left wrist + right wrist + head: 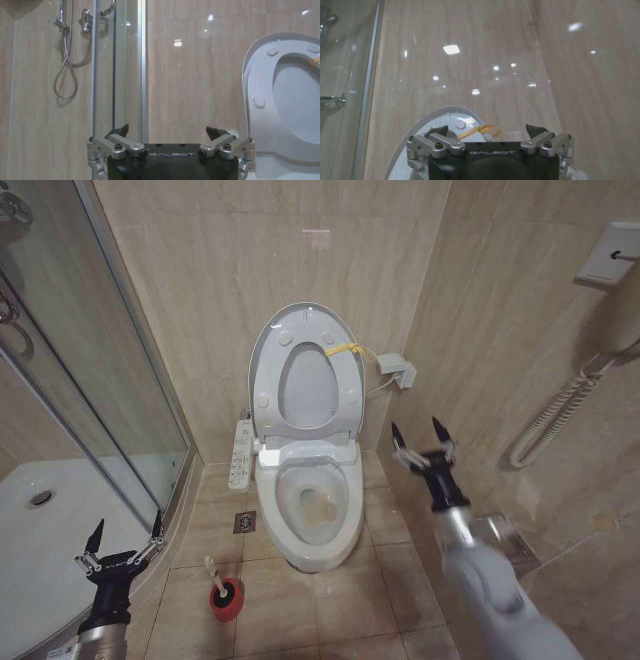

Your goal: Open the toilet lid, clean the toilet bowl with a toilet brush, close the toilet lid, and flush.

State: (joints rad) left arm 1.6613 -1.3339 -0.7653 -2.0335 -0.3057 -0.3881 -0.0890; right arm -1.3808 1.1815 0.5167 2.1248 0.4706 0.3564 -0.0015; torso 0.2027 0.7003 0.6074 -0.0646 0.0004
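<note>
The large glossy white oval toilet lid (pixel 305 370) stands raised against the wall, so the brush comes next. The short whitish-handled toilet brush (pixel 214 572) leans up out of its small red holder cup (pixel 226 599) on the floor, just right of the left end effector (pixel 124 542), which hangs spread wide and empty. The right end effector (pixel 424 444), also wide open and empty, hovers well apart beside the white ceramic toilet bowl (pixel 318 505).

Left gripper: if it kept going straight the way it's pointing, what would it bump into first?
Probably the shower's glass door. The open left gripper points at its metal edge, with the raised toilet lid off to one side. Depth is hard to judge.
</note>
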